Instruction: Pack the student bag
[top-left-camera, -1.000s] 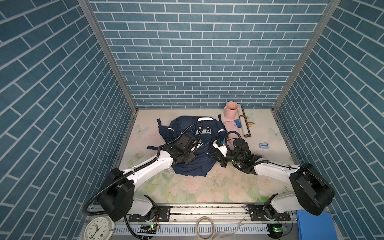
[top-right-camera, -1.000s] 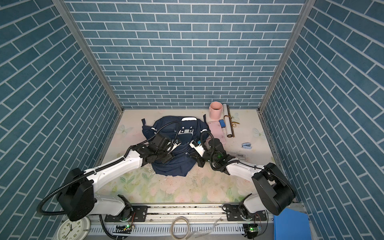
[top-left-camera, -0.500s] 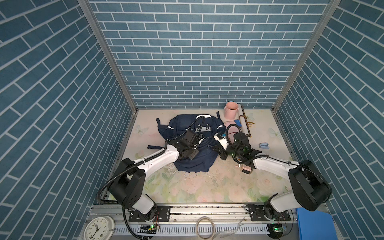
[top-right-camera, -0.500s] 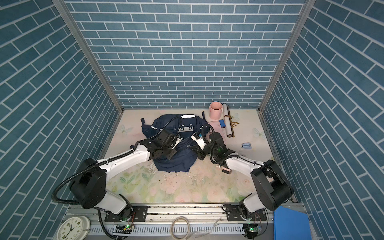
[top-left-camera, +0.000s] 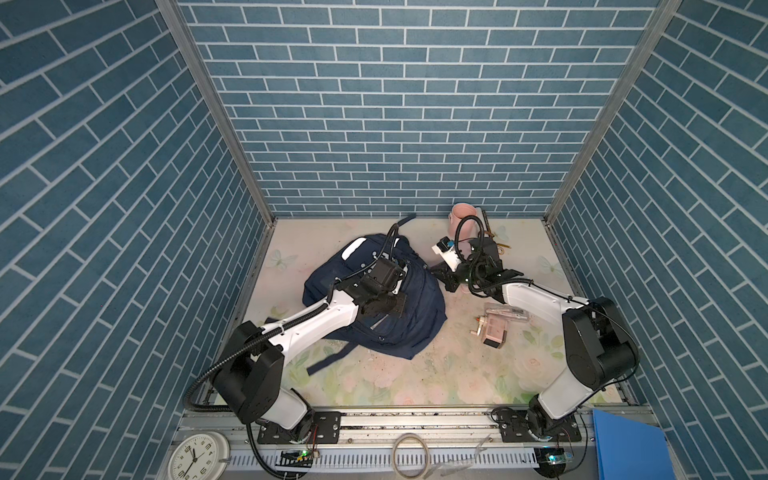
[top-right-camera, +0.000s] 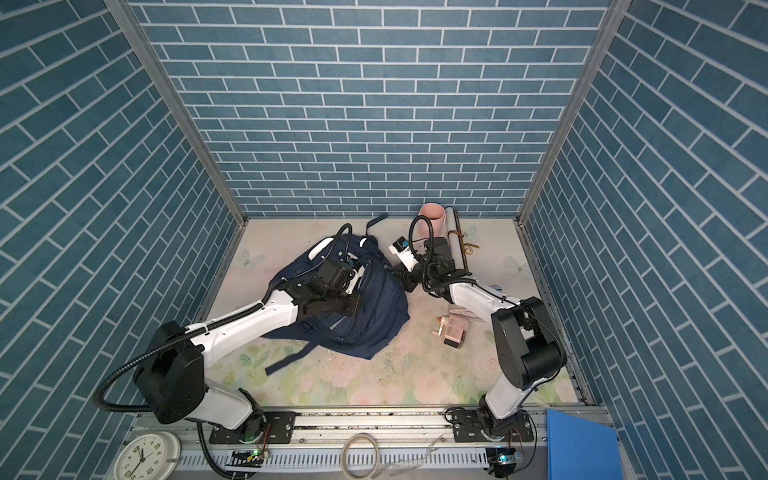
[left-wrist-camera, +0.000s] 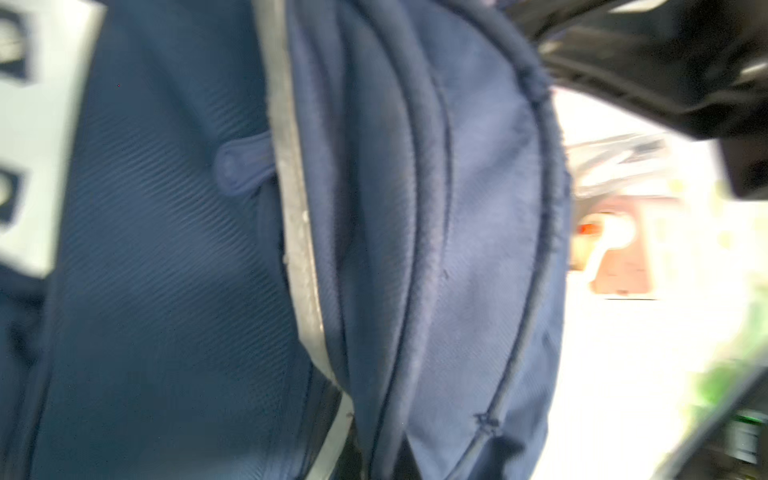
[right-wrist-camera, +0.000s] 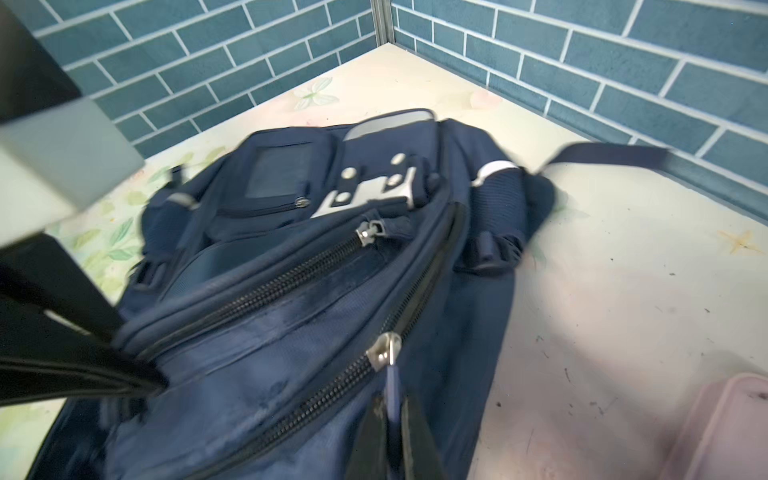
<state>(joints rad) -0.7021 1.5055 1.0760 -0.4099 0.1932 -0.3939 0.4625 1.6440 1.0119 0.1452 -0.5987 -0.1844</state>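
The student bag (top-left-camera: 411, 328) (top-right-camera: 374, 328), a navy backpack with white strips, lies askew on the floral mat in both top views. My left gripper (top-left-camera: 401, 305) (top-right-camera: 353, 305) rests on top of it. In the left wrist view navy fabric (left-wrist-camera: 478, 249) fills the frame, and a fold runs down between the dark fingertips, which are barely visible. My right gripper (top-left-camera: 446, 284) (right-wrist-camera: 392, 419) is at the bag's right edge, shut on the blue pull tab (right-wrist-camera: 392, 386) of the main zipper (right-wrist-camera: 316, 407).
A pink pencil box (top-left-camera: 494, 330) (top-right-camera: 455, 328) and a clear case (top-left-camera: 509, 313) lie right of the bag. A pink cup (top-left-camera: 463, 216) and a rolled tube (top-right-camera: 453, 237) stand at the back wall. A loose strap (top-left-camera: 328, 361) trails toward the front.
My left gripper has shut on the bag. My right arm reached further back, and the bag has turned. The pencil box now lies uncovered on the mat.
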